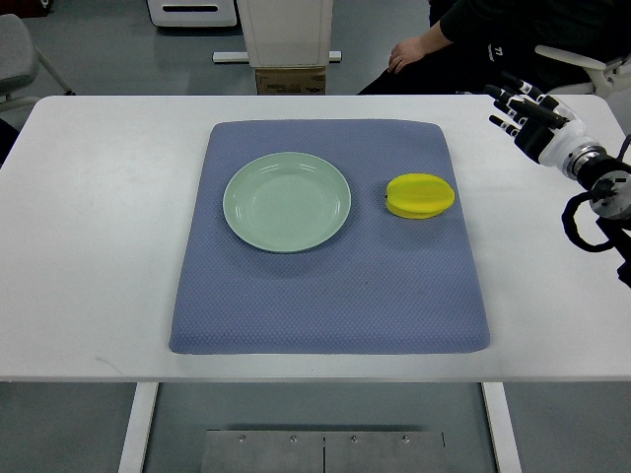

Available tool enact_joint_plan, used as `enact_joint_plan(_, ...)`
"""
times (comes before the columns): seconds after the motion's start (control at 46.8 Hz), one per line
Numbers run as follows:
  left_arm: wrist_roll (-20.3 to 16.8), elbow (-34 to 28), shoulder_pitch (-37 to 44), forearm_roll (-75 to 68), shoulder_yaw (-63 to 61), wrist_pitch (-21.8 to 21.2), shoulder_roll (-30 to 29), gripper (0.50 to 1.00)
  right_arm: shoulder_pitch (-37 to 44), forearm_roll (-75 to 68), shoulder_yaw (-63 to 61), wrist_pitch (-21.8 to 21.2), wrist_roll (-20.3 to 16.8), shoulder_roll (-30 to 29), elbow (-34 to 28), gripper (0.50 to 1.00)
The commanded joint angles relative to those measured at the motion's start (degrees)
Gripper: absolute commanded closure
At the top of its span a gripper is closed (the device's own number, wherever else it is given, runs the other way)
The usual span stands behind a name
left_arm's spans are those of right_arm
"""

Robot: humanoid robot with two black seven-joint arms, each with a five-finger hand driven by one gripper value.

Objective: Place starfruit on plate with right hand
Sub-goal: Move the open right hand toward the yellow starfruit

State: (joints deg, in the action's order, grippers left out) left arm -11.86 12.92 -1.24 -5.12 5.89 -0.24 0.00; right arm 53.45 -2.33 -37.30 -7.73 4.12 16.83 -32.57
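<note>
Approach step, no grasp yet. Right hand (pixel 523 113) at table's 2 o'clock, fingers loosely spread, empty. Starfruit (pixel 420 195) on mat (pixel 325 296), 3 o'clock of empty plate (pixel 287 202). Next, probably: reach toward 8 o'clock, close around fruit.

Right hand (pixel 523 113) raised near the upper right, arm entering from the right edge. Fingers (pixel 505 97) extended leftward and slightly spread, holding nothing, touching nothing. White wrist section behind the hand, black cabling looped beside the forearm. Left arm out of view.
</note>
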Motion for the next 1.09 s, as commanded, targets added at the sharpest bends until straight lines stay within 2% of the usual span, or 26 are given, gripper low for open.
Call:
enact_joint_plan(0.0,0.00,0.00,0.01,-0.07,0.00,-0.02,0.00,0.500,-0.45,0.74,0.91,-0.18,3.69,0.22,-1.96,0.500)
enact_joint_plan(0.192,0.00,0.00,0.01,-0.07,0.00,-0.02,0.00,0.500,-0.81,8.64,9.08,0.26,10.11,4.26,-10.57,0.500)
enact_joint_plan(0.427,0.00,0.00,0.01,0.02,0.00,0.06,0.00,0.500,-0.98,17.43,15.59,1.05,13.36,11.12,-22.88,0.500)
enact_joint_plan(0.641,0.00,0.00,0.01,0.02,0.00,-0.02,0.00,0.500,-0.98,28.95,22.88,7.29,16.79,10.95,-23.15,0.502)
enact_joint_plan(0.791,0.00,0.00,0.01,0.02,0.00,0.06,0.00,0.500,-0.37,31.33,28.95,12.56,18.46,10.42,-23.24,0.502)
enact_joint_plan(1.068,0.00,0.00,0.01,0.02,0.00,-0.02,0.00,0.500,3.67,31.94,38.09,20.21,18.55,9.02,-23.15,0.504)
